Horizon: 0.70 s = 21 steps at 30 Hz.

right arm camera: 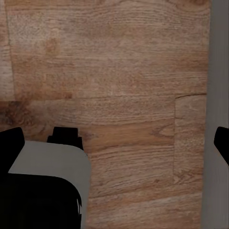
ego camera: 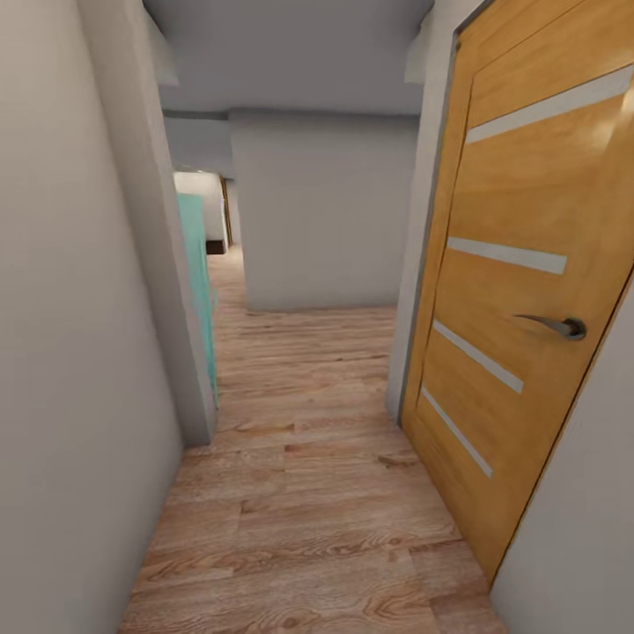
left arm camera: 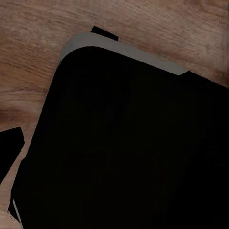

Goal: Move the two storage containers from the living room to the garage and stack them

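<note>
The right gripper [right arm camera: 117,145] hangs with its fingertips [right arm camera: 10,143] spread wide, nothing between them but plank floor [right arm camera: 133,71]; it carries neither container. Of the left gripper, a dark sliver [left arm camera: 9,152] at the picture's edge may be one finger, and whether that gripper is open or closed cannot be told. Both wrists point down past the robot's dark, grey-rimmed base [left arm camera: 124,143], which stands on the light wood.

Further out, the head view looks along a narrow corridor: a pale wall [ego camera: 62,352] close on the left, running to a corner [ego camera: 180,352] with a teal panel [ego camera: 198,282] behind it, and a wooden door [ego camera: 528,264] with a lever handle [ego camera: 563,328] close on the right. A grey wall [ego camera: 321,211] closes the passage ahead, with an opening beyond on the left.

Where the two containers are cannot be told from here; the wood underfoot suggests the robot is not yet in the garage.

The likely trouble is the tight passage. In the right wrist view a grey strip [right arm camera: 217,71], probably the wall's foot, runs beside the fingers, so a small drift to that side could scrape the arm or base along it. The lever handle stands out into the robot's path and could catch an arm. A turn cut too early at the left corner could clip the base.
</note>
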### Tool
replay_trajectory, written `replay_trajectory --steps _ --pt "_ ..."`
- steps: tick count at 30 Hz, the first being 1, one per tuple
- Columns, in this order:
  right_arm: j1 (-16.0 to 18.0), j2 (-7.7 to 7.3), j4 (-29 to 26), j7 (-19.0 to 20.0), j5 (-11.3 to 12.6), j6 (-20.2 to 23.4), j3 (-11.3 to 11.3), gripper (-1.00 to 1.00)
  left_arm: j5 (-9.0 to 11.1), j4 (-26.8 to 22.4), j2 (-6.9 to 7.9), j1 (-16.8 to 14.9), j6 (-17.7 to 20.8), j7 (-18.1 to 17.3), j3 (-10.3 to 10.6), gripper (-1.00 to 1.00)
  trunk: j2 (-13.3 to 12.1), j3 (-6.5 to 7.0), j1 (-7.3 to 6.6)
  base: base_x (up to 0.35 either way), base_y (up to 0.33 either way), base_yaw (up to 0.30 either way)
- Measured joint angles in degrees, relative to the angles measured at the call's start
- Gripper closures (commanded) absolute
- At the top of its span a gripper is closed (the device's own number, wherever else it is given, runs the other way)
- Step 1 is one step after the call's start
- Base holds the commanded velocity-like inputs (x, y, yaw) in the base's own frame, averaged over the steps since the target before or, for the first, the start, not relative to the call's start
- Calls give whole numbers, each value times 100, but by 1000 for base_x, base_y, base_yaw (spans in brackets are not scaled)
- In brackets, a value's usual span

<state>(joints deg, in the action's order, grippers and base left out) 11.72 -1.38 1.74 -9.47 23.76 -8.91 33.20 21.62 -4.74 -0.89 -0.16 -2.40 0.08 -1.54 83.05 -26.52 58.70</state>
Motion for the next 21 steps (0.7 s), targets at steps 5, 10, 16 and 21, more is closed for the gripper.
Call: replay_trajectory --steps 5,10,16,21 --pt "0 2 3 -5 23 29 -21 -100 -1 6 -5 0 -1 7 0 -100 0 0 0 322 0 0" --pt "0 -11 4 -4 25 33 -22 -100 -2 8 -6 0 -1 8 0 -100 0 0 0 322 0 1" --pt "1 -20 4 -3 18 33 -26 -100 -7 9 -11 0 2 8 4 -100 0 0 0 322 0 135" --pt "1 -20 5 -3 14 34 -21 -100 -9 9 -14 0 3 8 6 -100 0 0 0 322 -12 247"
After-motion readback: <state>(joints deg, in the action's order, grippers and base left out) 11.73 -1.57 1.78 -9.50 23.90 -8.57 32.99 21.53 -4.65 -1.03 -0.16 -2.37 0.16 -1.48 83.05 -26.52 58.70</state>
